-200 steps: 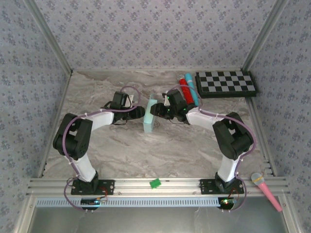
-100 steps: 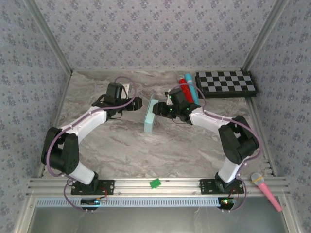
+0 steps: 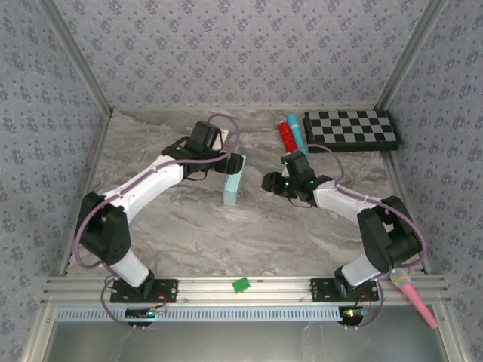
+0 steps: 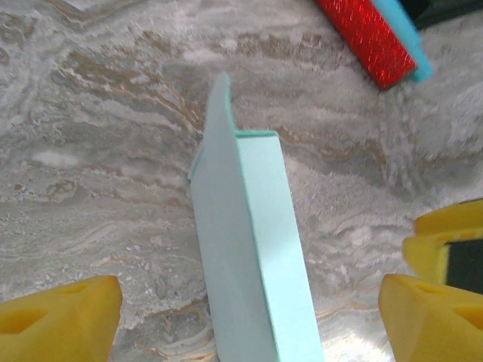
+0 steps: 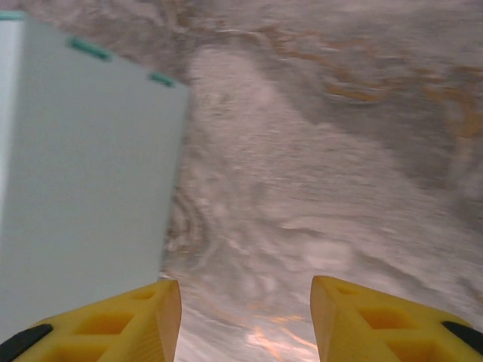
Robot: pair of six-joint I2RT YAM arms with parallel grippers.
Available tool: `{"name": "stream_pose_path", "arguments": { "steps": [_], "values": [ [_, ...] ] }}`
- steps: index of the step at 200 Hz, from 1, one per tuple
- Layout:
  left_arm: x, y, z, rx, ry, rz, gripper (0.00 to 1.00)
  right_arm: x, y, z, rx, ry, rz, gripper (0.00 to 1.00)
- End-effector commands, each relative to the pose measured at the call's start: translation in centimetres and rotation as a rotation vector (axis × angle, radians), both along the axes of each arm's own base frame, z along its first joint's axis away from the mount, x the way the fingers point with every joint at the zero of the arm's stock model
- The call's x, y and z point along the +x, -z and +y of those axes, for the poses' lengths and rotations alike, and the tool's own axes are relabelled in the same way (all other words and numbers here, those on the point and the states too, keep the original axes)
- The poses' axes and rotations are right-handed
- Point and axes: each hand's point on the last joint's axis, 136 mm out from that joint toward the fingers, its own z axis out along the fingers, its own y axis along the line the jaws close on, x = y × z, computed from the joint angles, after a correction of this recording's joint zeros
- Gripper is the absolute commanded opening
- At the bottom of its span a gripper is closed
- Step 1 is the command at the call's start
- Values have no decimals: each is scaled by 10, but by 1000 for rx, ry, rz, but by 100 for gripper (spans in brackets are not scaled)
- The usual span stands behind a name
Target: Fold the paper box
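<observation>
On marble table (image 3: 189, 226), one paper box (image 3: 234, 183) on edge, left pincer (image 3: 234, 161) released above it, right pincer (image 5: 245, 298) released beside it

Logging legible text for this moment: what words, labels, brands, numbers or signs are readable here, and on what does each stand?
No text can be read anywhere.
The paper box has plain aqua faces with no print in the overhead and wrist views.
The checkerboard carries black and white squares, no characters.
The red tube, the pink microphone and the green piece on the rail are too small to show any marking.
</observation>
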Motion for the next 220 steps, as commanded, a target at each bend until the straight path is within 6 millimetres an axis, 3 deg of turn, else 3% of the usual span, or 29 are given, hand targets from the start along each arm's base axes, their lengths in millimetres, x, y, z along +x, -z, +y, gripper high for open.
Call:
{"name": "stream_pose_path", "arguments": {
  "steps": [1, 47, 108, 164, 220],
  "values": [
    [-5, 21, 5, 179, 6, 53, 88, -6, -2, -20, -39, 24, -9, 50],
    [-3, 40, -12, 325, 61, 66, 87, -9, -3, -45, -34, 84, -19, 50],
    [2, 61, -21, 383, 100, 103, 76, -11, 3, -50, -19, 97, -4, 50],
    [5, 65, -19, 419, 127, 97, 62, -11, 7, -51, -16, 99, 5, 50],
    [6, 66, -18, 450, 186, 79, 55, -13, 9, -52, -19, 100, 15, 50]
  ]
}}
